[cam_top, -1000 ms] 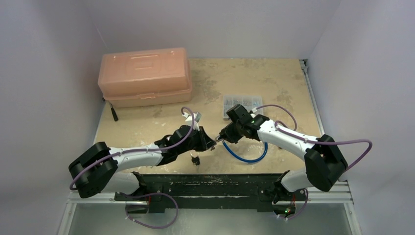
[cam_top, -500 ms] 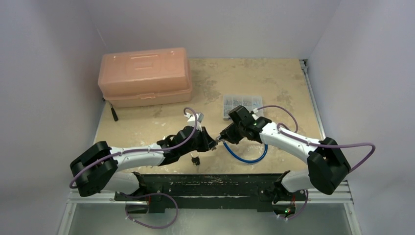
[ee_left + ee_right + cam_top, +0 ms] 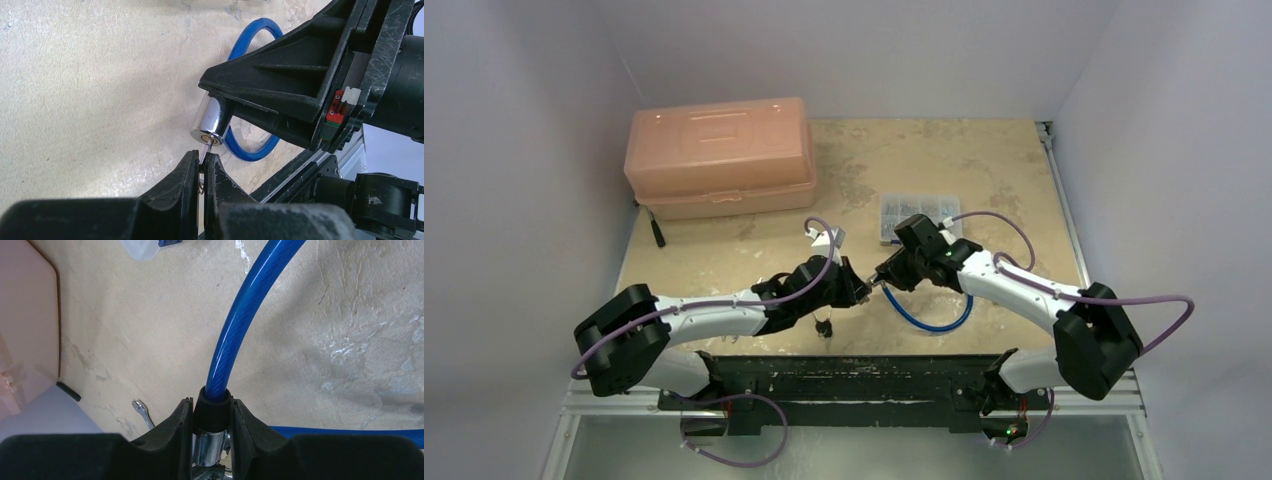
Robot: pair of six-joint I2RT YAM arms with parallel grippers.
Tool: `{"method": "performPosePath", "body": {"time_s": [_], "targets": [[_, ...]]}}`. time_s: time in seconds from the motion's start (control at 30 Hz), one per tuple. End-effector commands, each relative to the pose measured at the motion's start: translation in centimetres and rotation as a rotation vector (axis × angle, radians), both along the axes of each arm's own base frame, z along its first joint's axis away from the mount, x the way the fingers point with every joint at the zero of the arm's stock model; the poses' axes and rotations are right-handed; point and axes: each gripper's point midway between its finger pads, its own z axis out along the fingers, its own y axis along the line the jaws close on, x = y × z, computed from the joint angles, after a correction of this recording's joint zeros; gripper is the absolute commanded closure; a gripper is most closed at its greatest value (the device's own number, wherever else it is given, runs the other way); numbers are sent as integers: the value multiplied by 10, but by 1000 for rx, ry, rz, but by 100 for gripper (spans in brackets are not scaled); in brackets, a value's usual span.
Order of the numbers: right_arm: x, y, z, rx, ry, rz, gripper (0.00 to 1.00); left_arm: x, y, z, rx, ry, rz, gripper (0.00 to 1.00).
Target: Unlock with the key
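Two left gripper fingers pinch the thin metal key, lower centre, tip in the glossy chrome lock cylinder. The right gripper clamps the black collar of the smooth blue cable.

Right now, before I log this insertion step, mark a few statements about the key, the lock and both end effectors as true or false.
1. The left end effector pinches the key. True.
2. The key's tip meets the keyhole face of the chrome lock cylinder. True.
3. The right end effector is open and clear of the lock. False: it is shut on the lock cylinder, at the end where the blue cable enters.
4. The pink toolbox stands with its lid open. False: its lid is closed.
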Motion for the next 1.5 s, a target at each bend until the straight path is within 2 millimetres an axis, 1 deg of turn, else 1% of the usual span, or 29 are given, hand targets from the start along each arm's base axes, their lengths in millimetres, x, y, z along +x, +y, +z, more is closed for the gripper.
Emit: {"method": "performPosePath", "body": {"time_s": [0.0,0.23,0.47,0.63,0.87,1.07,1.27,1.47], "targets": [[-12,36,27,138,-13,148,100,26,-14,32,-60,-80,68,100],[-13,40,31,130,-19,194,100,31,-14,33,-53,-103,80,100],[-13,40,35,98,-22,235,100,31,-15,32,-43,-142,50,100],[-12,38,37,86,-26,236,100,29,-10,30,3,-166,26,100],[-12,31,33,69,-25,195,100,26,-12,34,40,-198,-32,100],[-7,23,33,55,-36,127,100,23,-10,37,68,-234,-75,100],[-5,22,33,60,-23,91,100,18,-11,41,105,-286,-151,100],[-6,20,37,61,-20,75,100,18,-16,43,136,-344,-215,100]]}}
